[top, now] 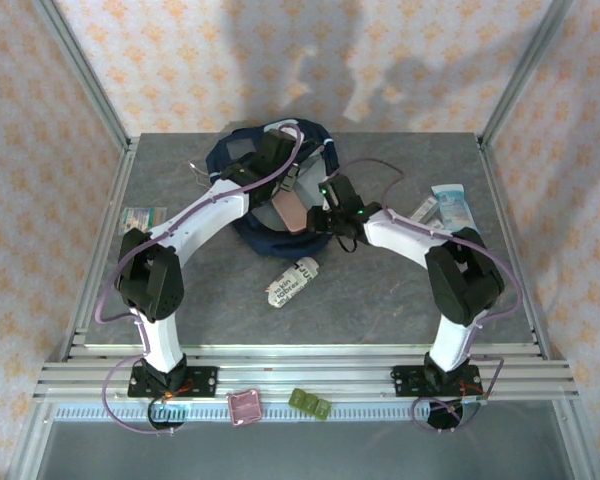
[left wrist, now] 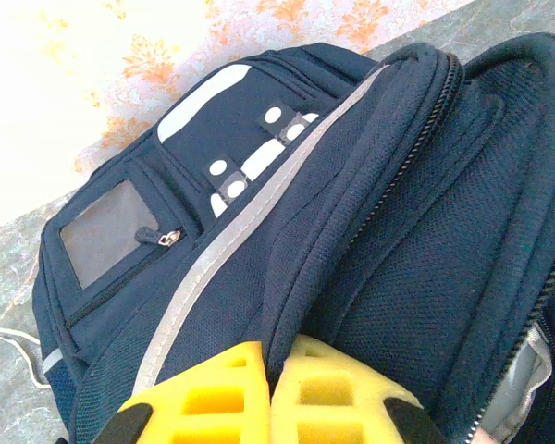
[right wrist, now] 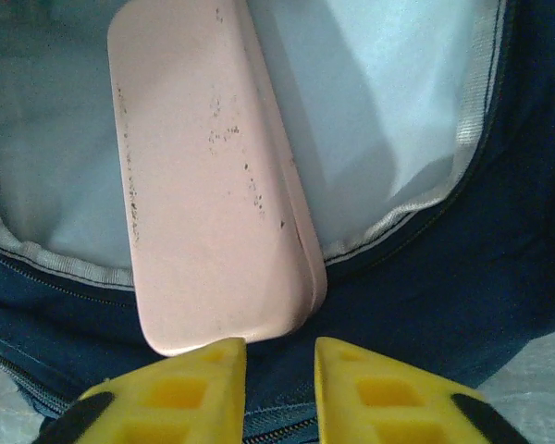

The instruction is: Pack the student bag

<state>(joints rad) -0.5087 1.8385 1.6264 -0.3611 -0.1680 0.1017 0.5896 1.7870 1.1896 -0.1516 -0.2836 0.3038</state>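
Note:
The student bag (top: 255, 160), navy with grey stripes, lies at the back middle of the table with its main opening facing the arms. In the left wrist view my left gripper (left wrist: 276, 370) is shut on a fold of the student bag (left wrist: 370, 213) beside the zip, holding the flap up. A pale pink flat case (right wrist: 203, 176) lies half inside the light-lined opening, its near end resting over the bag's rim (right wrist: 425, 277). My right gripper (right wrist: 280, 356) stands open just short of that end, nothing between its fingers. From above, the pink case (top: 288, 212) sits between both grippers.
A white printed carton (top: 293, 281) lies in front of the bag. A teal pack (top: 455, 208) and a small item (top: 425, 208) sit at the right, a greenish card (top: 140, 215) at the left. A pink tray (top: 245, 407) and green piece (top: 310, 403) rest on the front rail.

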